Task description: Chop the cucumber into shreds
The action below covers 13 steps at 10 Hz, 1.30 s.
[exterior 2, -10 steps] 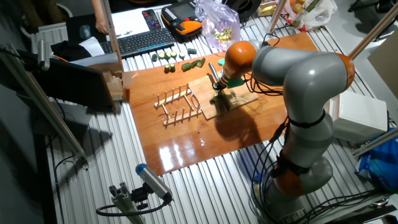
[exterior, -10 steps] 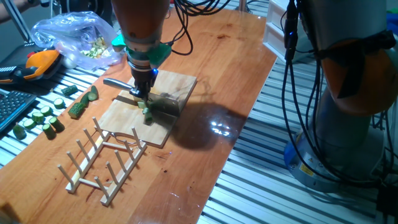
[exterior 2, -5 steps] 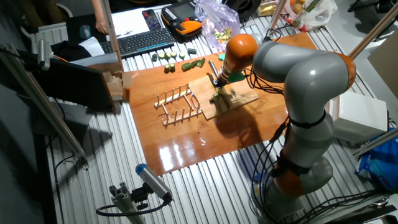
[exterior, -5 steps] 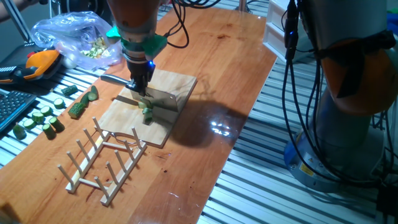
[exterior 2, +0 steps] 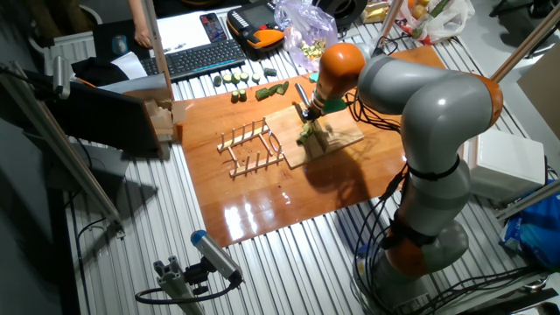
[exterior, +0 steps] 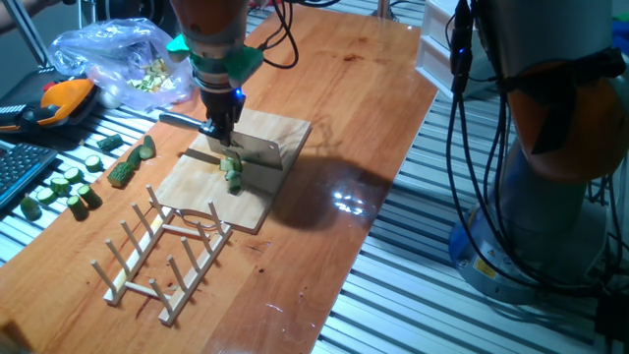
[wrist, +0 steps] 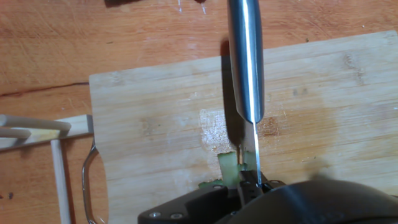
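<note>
Gripper [exterior: 222, 135] is clamped on the steel-handled knife [exterior: 228, 149], fingers pressed onto it; the handle pokes out toward the clear plastic bag of veg scraps [exterior: 118, 63]. I see the blade edge-on in hand view, a thin line [wrist: 256, 149] running down onto the pale square wooden cutting board [exterior: 236, 175]. The small dark green cucumber chunk w/ pale flesh [exterior: 233, 175] sits on the board approx. mid-way, right under the blade; in hand view its pale end [wrist: 229, 167] lies just beside the edge, touching or nearly so, can't tell which. Light wooden dish rack [exterior: 167, 251] lies on the table by the board's near corner. Round cucumber slices [exterior: 61, 190] and a longer dark green piece [exterior: 129, 165] lie close together, at the table edge.
</note>
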Each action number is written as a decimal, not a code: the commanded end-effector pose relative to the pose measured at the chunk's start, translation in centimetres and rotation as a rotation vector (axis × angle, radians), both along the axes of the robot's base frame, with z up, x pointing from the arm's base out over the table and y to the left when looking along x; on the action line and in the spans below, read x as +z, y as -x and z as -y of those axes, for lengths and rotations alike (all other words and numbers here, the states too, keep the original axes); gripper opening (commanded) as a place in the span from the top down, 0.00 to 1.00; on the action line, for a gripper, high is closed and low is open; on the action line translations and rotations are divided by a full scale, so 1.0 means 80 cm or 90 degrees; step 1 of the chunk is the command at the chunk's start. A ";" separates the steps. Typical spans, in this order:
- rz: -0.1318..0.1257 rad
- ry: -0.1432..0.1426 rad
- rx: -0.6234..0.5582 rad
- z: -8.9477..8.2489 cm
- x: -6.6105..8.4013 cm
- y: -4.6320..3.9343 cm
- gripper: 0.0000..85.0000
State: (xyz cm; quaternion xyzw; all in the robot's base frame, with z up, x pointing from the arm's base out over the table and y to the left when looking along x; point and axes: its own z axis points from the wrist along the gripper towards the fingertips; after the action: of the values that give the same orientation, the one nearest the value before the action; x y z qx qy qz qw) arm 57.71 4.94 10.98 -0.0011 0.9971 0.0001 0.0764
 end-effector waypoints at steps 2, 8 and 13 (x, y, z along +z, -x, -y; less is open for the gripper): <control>0.001 0.001 0.002 0.001 -0.002 0.000 1.00; 0.012 -0.001 0.006 0.002 -0.016 0.003 1.00; 0.025 -0.002 0.005 0.000 -0.030 0.006 1.00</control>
State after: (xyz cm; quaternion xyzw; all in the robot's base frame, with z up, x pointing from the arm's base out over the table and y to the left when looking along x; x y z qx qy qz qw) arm 57.22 4.93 8.55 -0.0046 0.9954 0.0021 0.0959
